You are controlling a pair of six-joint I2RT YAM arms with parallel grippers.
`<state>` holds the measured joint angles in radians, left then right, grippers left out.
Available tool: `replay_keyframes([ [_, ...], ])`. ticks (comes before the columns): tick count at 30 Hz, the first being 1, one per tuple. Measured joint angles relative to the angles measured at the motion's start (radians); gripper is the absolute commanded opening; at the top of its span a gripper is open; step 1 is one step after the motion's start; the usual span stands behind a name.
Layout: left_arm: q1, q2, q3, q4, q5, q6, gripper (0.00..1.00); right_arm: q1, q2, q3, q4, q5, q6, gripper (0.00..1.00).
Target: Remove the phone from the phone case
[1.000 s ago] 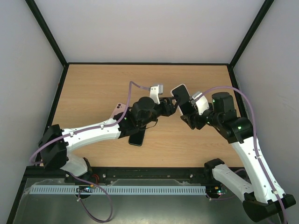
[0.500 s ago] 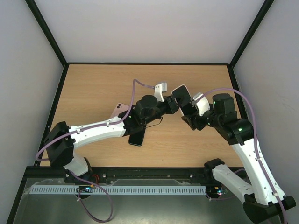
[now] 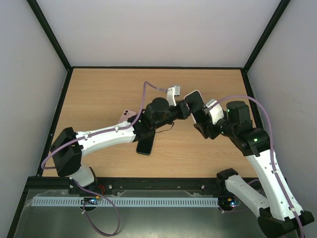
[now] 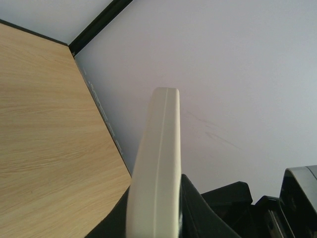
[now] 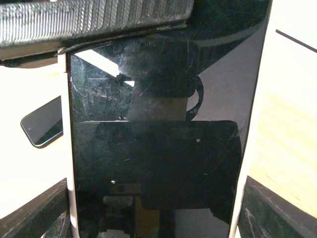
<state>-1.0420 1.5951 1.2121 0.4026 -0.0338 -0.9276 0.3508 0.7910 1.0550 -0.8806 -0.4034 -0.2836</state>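
A phone with a dark screen in a white case (image 3: pixel 194 100) is held up above the table between both grippers. My right gripper (image 3: pixel 201 117) is shut on its lower end; in the right wrist view the screen (image 5: pixel 158 148) fills the frame, with the white case rim (image 5: pixel 253 124) down its side. My left gripper (image 3: pixel 184 110) is shut on the case's left edge. The left wrist view shows the cream case edge (image 4: pixel 156 168) standing between its dark fingers (image 4: pixel 198 213). A ribbed pad of the left gripper (image 5: pixel 99 20) lies across the top of the phone.
A bare black phone (image 3: pixel 145 145) lies on the wooden table under the left arm and also shows in the right wrist view (image 5: pixel 43 129). A pink phone or case (image 3: pixel 127 117) lies beside the left forearm. Pale walls with black frame bars (image 3: pixel 252 49) close in the table.
My left gripper has moved right and closed in on the phone's left edge. The phone and my right gripper have shifted slightly to the right.
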Motion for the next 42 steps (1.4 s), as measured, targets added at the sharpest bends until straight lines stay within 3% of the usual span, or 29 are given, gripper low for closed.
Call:
replay_keyframes([
  [3,0.011,0.000,0.000,-0.003,0.021,0.006,0.08,-0.003,0.000,0.000,-0.001,-0.012,0.005,0.98],
  [7,0.054,-0.015,0.000,-0.067,0.092,0.020,0.03,-0.003,-0.022,-0.002,0.016,-0.058,0.000,0.97],
  [11,0.195,-0.066,0.000,-0.229,0.210,0.078,0.03,-0.003,-0.060,-0.002,0.029,-0.117,0.015,0.98],
  [16,0.398,-0.161,-0.007,-0.381,0.349,0.257,0.02,-0.003,-0.031,-0.005,0.064,-0.228,0.053,0.98],
  [20,0.418,-0.253,-0.061,-0.396,0.476,0.417,0.02,-0.003,0.007,-0.059,0.150,-0.358,0.064,0.98],
  [26,0.408,-0.321,-0.193,-0.340,0.748,0.574,0.03,-0.003,0.014,-0.230,0.340,-0.475,0.124,0.98],
  [32,0.426,-0.346,-0.348,-0.199,0.853,0.594,0.03,-0.003,0.083,-0.281,0.447,-0.467,0.172,0.99],
  [42,0.469,-0.388,-0.426,0.062,1.002,0.462,0.02,-0.003,0.104,-0.339,0.353,-0.700,-0.080,0.88],
])
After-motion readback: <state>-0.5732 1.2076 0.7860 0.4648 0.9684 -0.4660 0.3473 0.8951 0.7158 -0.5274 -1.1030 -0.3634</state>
